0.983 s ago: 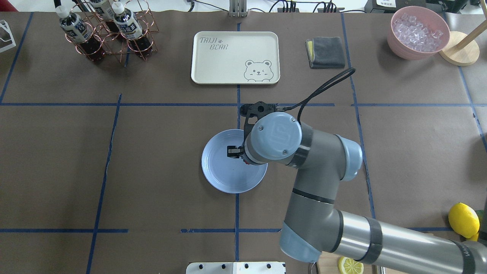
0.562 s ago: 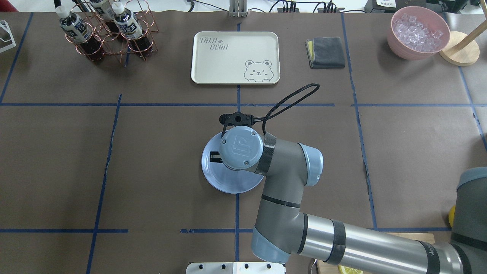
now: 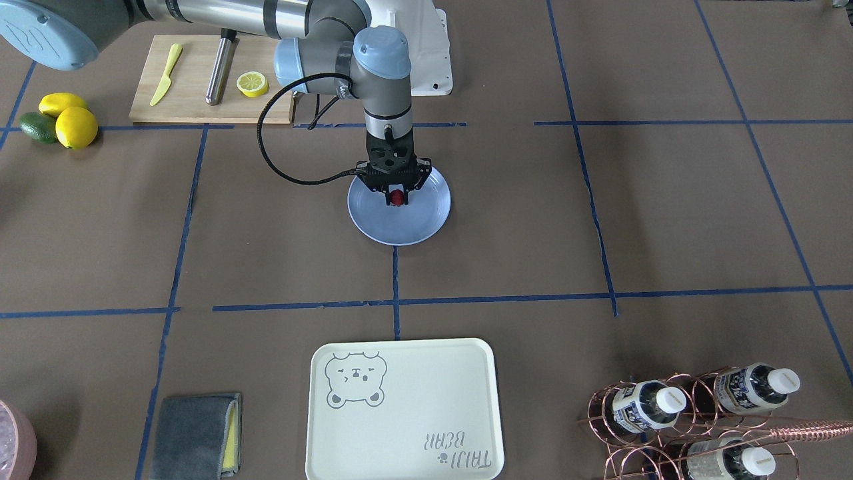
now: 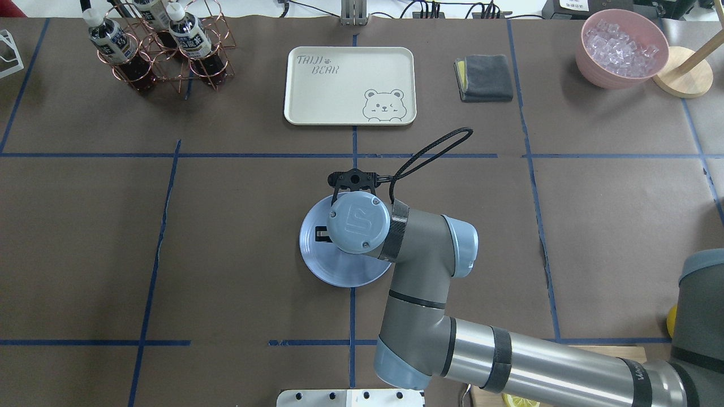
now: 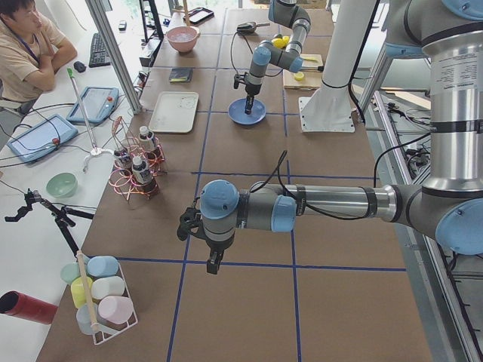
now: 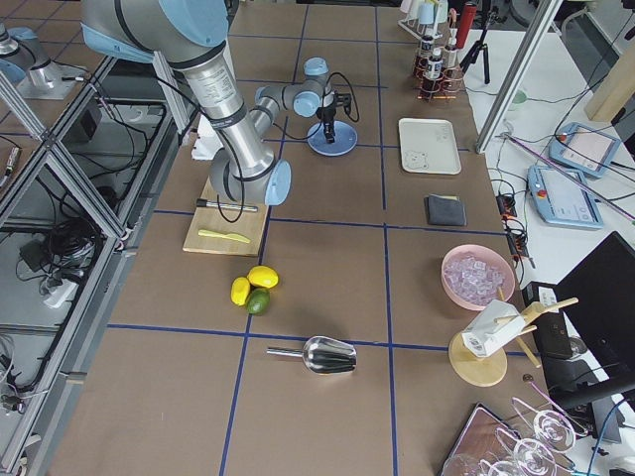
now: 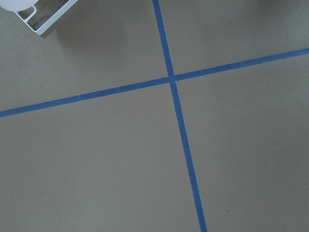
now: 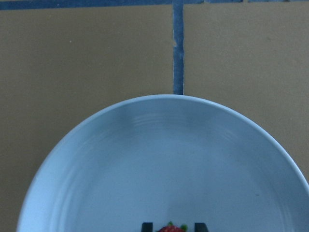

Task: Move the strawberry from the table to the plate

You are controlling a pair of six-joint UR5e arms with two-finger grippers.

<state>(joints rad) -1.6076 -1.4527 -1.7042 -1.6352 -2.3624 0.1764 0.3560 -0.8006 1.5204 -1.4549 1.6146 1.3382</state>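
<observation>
The light-blue plate (image 3: 400, 230) lies on the brown paper table (image 3: 600, 200) over a blue tape line. My right gripper (image 3: 396, 199) points straight down over the plate's middle, shut on the small red strawberry (image 3: 396, 197), held just above the plate floor. In the right wrist view the strawberry (image 8: 171, 228) peeks in at the bottom edge between the two fingertips (image 8: 147, 226), over the plate (image 8: 169, 159). From overhead my wrist covers the berry and most of the plate (image 4: 339, 271). My left gripper (image 5: 213, 264) hangs over bare table far away; I cannot tell its state.
A cream bear tray (image 4: 350, 85), a grey cloth (image 4: 483, 77), a copper bottle rack (image 4: 158, 45) and a pink bowl of ice (image 4: 622, 48) line the far side. A cutting board (image 3: 200, 80) with a lemon half, plus lemons (image 3: 76, 127), sit near my base.
My right arm lowered the gripper with the strawberry over the plate's middle. Over the last half second it has hardly moved.
</observation>
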